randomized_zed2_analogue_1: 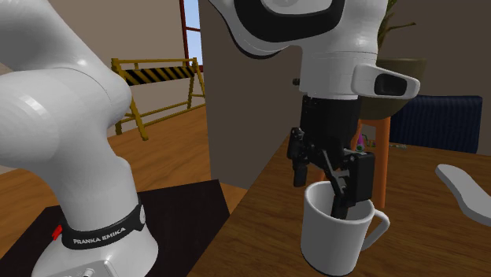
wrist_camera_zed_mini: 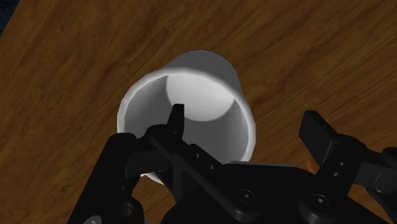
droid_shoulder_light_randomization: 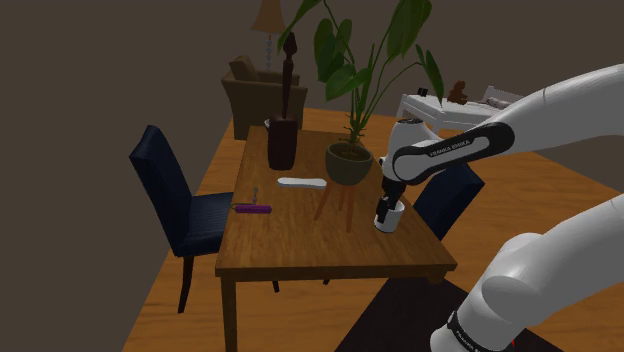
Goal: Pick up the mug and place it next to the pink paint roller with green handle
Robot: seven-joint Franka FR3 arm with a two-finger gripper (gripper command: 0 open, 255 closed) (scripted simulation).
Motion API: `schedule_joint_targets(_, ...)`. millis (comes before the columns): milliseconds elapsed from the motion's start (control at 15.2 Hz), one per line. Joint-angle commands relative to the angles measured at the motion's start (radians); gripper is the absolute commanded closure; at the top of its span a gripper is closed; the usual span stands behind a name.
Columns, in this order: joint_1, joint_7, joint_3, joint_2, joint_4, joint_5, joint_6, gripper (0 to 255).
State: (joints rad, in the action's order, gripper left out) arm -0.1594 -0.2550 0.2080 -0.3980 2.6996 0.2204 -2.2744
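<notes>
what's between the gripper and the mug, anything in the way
Nothing visible. The gripper is right at the mug, open and straddling its wall: one finger is inside the rim, and the other is outside, standing clear of the wall.

We count one wooden table (droid_shoulder_light_randomization: 300, 245) and two dark blue chairs: a chair (droid_shoulder_light_randomization: 170, 195) at the shoulder view's left and a chair (droid_shoulder_light_randomization: 455, 200) at its right. On the table we count one white mug (droid_shoulder_light_randomization: 388, 216), one purple paint roller (droid_shoulder_light_randomization: 252, 209), one flat white object (droid_shoulder_light_randomization: 300, 183), one tall dark vase (droid_shoulder_light_randomization: 282, 143) and one potted plant (droid_shoulder_light_randomization: 348, 165). Beyond it we count one brown armchair (droid_shoulder_light_randomization: 255, 100) and one floor lamp (droid_shoulder_light_randomization: 268, 18). The second exterior view adds one yellow-and-black barrier (randomized_zed2_analogue_1: 153, 75).
</notes>
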Motion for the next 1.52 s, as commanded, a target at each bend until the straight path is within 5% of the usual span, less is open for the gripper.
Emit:
schedule_joint_targets(0, 0.000, 0.000, 0.000, 0.001, 0.000, 0.000, -0.001, 0)
schedule_joint_targets(132, 0.000, 0.000, 0.000, 0.001, 0.000, 0.000, -0.001, 0)
schedule_joint_targets(198, 0.000, 0.000, 0.000, 0.001, 0.000, 0.000, -0.001, 255)
schedule_joint_targets(792, 0.000, 0.000, 0.000, 0.001, 0.000, 0.000, -0.001, 255)
schedule_joint_targets(1452, 0.003, -0.012, -0.014, -0.087, -0.076, -0.014, 0.163, 255)
